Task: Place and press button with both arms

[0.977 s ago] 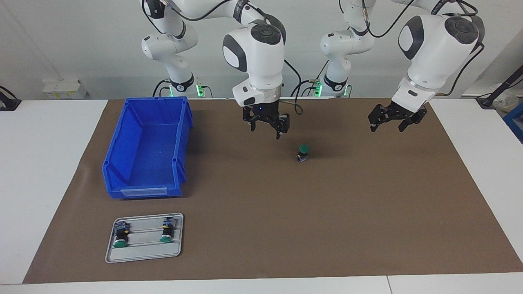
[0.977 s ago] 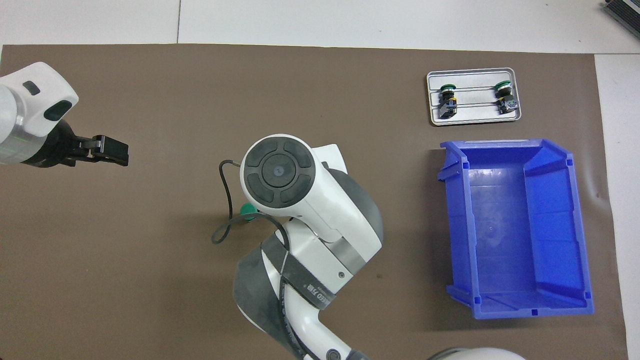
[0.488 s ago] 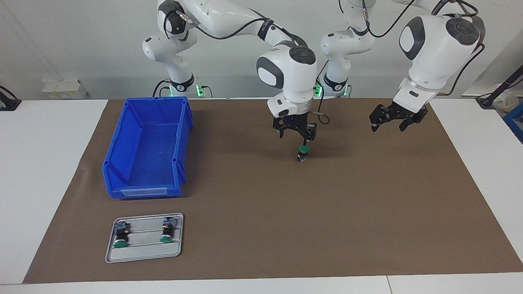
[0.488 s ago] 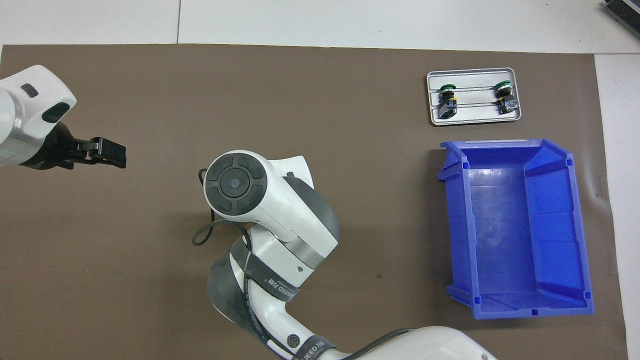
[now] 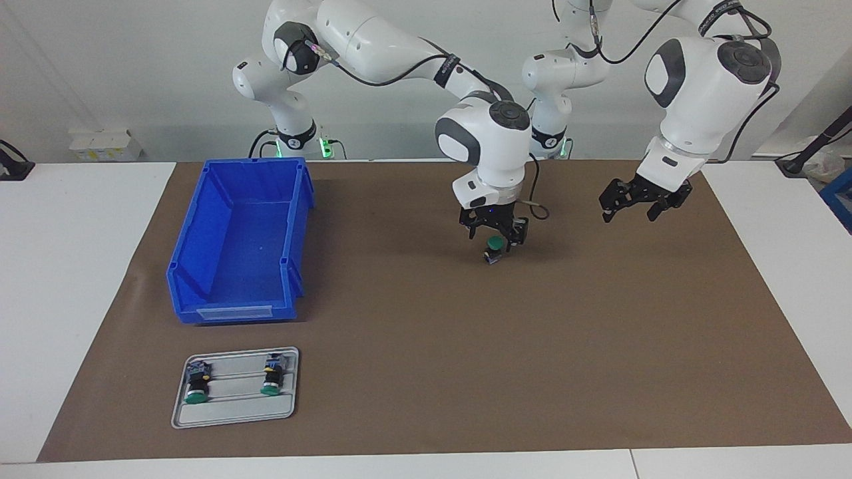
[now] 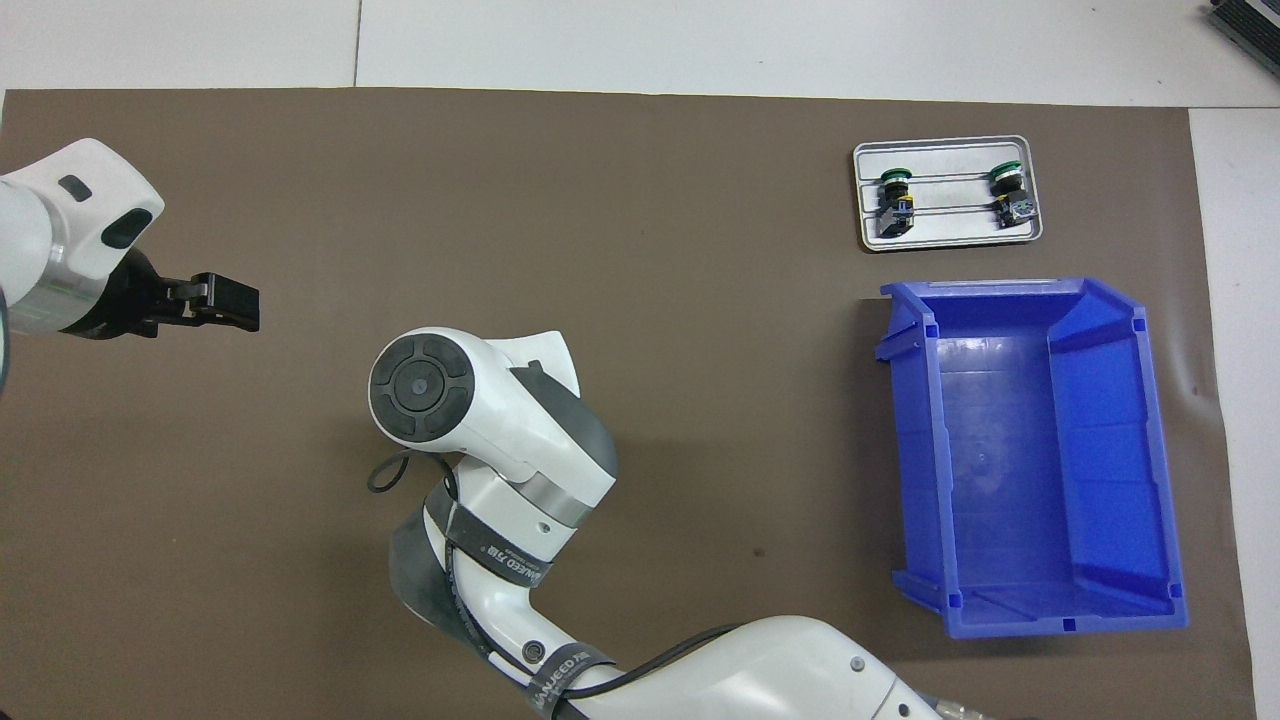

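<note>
I read the clock from above the brown mat (image 5: 466, 372), with 12 o'clock pointing away from my bases.

1. My right jaws (image 5: 494, 237) are low over the button (image 5: 492, 251), at about 8 o'clock and close to the mat's middle. They are parted, and its green cap shows between them. I cannot tell whether either one touches it. The button stands upright on the mat, cap up. In the overhead view my right arm's wrist covers it.
2. My left jaws (image 5: 629, 206) hang in the air over the mat at about 9 o'clock, toward my left arm's end of the desk (image 5: 66, 266). They are open, hold nothing and are well apart from the button. This arm waits.
3. The blue bin (image 5: 233, 246) sits on the mat at about 4 o'clock, toward my right arm's end.
4. The grey tray (image 5: 200, 418) lies at about 2 o'clock, farther from me than the bin and near it. Two more buttons (image 5: 195, 386) lie on their sides in it, side by side and apart.
</note>
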Tool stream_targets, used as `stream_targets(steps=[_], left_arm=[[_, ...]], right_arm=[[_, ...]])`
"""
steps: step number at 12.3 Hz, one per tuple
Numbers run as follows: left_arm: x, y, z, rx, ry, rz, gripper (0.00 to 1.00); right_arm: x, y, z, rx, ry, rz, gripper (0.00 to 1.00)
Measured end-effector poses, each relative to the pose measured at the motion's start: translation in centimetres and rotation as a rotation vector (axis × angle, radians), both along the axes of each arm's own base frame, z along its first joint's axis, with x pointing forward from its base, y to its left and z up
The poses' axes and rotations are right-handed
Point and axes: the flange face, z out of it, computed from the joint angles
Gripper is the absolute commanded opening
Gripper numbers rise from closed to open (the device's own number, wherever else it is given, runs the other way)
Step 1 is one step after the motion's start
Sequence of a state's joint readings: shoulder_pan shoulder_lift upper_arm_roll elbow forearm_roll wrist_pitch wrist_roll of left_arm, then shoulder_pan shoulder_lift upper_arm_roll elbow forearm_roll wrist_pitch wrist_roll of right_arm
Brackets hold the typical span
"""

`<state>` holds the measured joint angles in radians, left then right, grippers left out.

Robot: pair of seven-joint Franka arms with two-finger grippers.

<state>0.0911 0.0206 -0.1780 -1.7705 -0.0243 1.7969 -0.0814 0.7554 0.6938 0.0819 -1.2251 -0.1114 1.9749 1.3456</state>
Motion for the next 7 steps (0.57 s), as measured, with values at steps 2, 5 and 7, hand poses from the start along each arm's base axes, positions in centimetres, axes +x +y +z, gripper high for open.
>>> stream_targets(steps=[2,5,7], left_arm=[[0.1,0.9,0.1,0.002,-0.002,0.017,1.00],[-0.1,0.9,0.8,0.003,-0.009,0.017,1.00],[-0.3,1.1,2.2,0.003,-0.002,0.019,1.00]], right_arm=[[-0.3,0.4,-0.1,-0.001,-0.003,0.008,0.92],[-0.5,0.7,-0.8,0.009,-0.010,0.014,0.92],[-0.5,0.8,-1.7,0.011,-0.010,0.016,0.89]])
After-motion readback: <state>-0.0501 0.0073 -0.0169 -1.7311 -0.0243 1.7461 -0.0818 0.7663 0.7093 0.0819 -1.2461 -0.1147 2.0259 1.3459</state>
